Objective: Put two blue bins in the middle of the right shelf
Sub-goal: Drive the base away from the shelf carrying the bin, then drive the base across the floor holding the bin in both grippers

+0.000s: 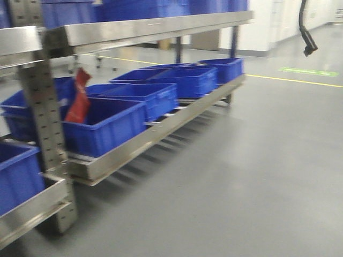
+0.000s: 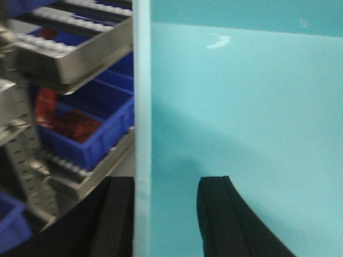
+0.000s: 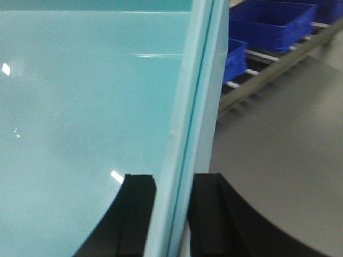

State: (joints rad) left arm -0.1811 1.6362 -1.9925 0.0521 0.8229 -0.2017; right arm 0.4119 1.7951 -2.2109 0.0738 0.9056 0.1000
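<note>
left claw: i am seeing the left gripper (image 2: 166, 184) straddling a wall of a teal bin (image 2: 241, 96); one black finger (image 2: 115, 214) is sitting against the pale rim and the other is lying over the inner face with some teal showing between it and the rim, so i cannot tell whether it is clamping.
right claw: the right gripper (image 3: 172, 179) is pinching another wall edge of the teal bin, with both black fingers pressing against its rim.
task thing: the teal bin is filling most of both wrist views, in the claws and off the steel rack (image 1: 155, 27).
rack: i am looking at it from the front camera, running away to the right; a row of blue bins (image 1: 161, 96) is sitting on its lowest level, and more blue is showing on top.
bag: a red bag (image 1: 79, 99) is standing in a bin of that row just beyond the upright post.
floor: the grey floor (image 1: 257, 160) is carrying a yellow line (image 1: 289, 80).
cable: a black cable (image 1: 306, 32) is hanging at the upper right.
</note>
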